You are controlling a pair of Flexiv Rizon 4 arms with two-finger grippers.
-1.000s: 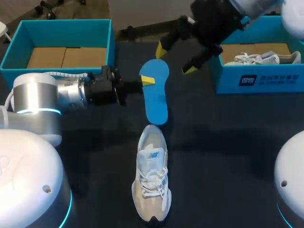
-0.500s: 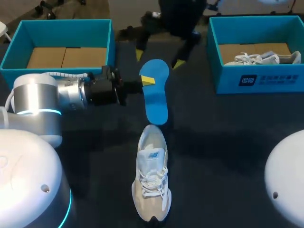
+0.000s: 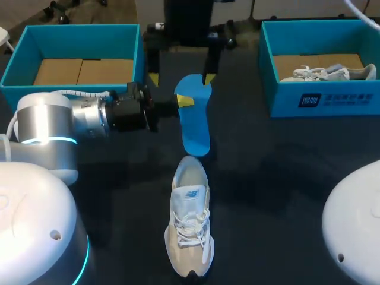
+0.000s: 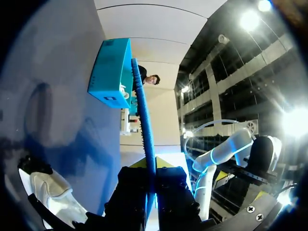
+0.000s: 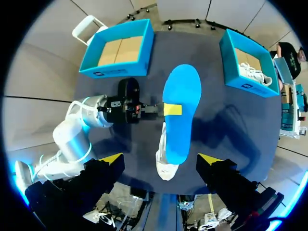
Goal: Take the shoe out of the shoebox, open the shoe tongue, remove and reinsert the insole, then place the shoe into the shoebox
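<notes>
A blue insole (image 3: 196,122) hangs in the air over the dark table, its side edge pinched by my left gripper (image 3: 184,101), which is shut on it. In the left wrist view the insole (image 4: 143,120) runs edge-on out from between that gripper's (image 4: 150,169) fingers. The white and beige shoe (image 3: 190,222) lies on the table just below the insole, toe toward the front edge. My right gripper (image 3: 180,78) hovers open above the insole's far end. Looking straight down, the right wrist view shows its gripper (image 5: 161,159) wide apart over the insole (image 5: 180,115) and shoe (image 5: 165,168).
A teal shoebox (image 3: 134,56) with cardboard pieces inside stands at the back left. A second teal shoebox (image 3: 320,101) at the back right holds another white shoe (image 3: 326,73). My left arm (image 3: 65,122) stretches across the table's left side.
My right gripper has swung from the back right leftward to above the insole, staying open. The left gripper, the insole and the shoe have not moved.
</notes>
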